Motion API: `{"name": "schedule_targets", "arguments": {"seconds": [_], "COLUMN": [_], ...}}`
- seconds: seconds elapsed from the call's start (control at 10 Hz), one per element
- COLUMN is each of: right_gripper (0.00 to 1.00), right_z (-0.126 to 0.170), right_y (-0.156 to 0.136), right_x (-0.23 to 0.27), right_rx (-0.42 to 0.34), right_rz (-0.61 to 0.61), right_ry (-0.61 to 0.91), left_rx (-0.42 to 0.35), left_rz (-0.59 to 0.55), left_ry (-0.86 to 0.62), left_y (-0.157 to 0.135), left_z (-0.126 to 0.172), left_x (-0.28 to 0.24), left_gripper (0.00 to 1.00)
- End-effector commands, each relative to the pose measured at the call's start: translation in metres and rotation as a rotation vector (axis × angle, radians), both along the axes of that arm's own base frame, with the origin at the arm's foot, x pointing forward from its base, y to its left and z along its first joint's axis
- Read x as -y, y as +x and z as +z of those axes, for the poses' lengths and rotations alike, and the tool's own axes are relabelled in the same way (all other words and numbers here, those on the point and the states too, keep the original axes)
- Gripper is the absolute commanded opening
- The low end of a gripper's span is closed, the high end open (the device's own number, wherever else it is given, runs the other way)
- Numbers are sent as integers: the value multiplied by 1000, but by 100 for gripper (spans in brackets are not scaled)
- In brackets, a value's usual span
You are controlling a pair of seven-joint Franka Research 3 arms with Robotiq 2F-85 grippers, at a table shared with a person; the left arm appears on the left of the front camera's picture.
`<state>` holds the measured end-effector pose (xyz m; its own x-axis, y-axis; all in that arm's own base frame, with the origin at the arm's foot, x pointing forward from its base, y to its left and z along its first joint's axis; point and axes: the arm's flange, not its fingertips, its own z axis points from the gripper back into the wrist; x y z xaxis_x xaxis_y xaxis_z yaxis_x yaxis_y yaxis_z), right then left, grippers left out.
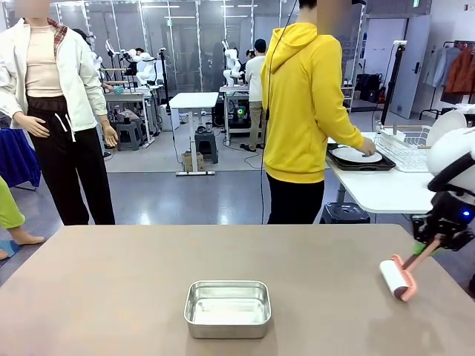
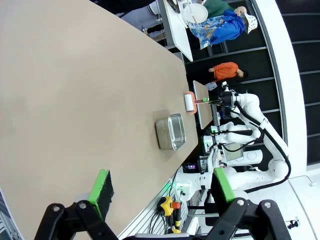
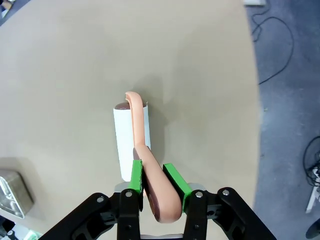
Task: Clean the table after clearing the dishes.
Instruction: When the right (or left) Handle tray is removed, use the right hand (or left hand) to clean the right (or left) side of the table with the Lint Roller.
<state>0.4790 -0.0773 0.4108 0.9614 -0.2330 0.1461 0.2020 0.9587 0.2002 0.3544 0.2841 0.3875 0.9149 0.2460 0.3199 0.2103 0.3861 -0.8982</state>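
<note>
steel pan (image 1: 227, 308) unlabelled | right end effector (image 3: 154, 182) grips lint roller (image 3: 132, 141) | table (image 1: 104, 289)

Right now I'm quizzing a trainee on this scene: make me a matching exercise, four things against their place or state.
Things:
1. pan
2. lint roller
3. left gripper
4. plate

Place or state:
A. open, above the table, holding nothing
B. on a dark tray on the white table, under the person's hand
C. near the table's front edge
D. held by its handle in the right gripper

Pairs: 1-C, 2-D, 3-A, 4-B
</note>
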Motion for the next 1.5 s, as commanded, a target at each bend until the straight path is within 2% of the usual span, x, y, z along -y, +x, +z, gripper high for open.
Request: {"name": "schedule_targets", "arguments": {"seconds": [0.0, 0.3, 0.8, 0.9, 1.0, 1.1, 1.4], "right_gripper": [24, 24, 24, 24, 24, 24, 24], "right_z": [-8, 26, 96, 104, 101, 104, 104], "right_y": [-12, -25, -90, -95, -95, -86, -86], "right_x": [10, -3, -33, -43, -55, -31, -31], "right_rx": [-62, -2, 84, 99, 73, 96, 96], "right_rz": [5, 51, 67, 68, 105, 100, 100], "right_ry": [-67, -98, -239, -231, -239, -214, -214], "left_rx": [-11, -11, -11, -11, -11, -11, -11], "left_rz": [7, 7, 7, 7, 7, 7, 7], "left_ry": [-3, -3, -3, -3, -3, -3, -3], "left_y": [-3, -3, -3, -3, -3, -3, -3], "left_z": [5, 5, 5, 5, 5, 5, 5], "left_x": [0, 0, 0, 0, 0, 0, 0], "left_gripper": [100, 100, 100, 100, 100, 100, 100]}}
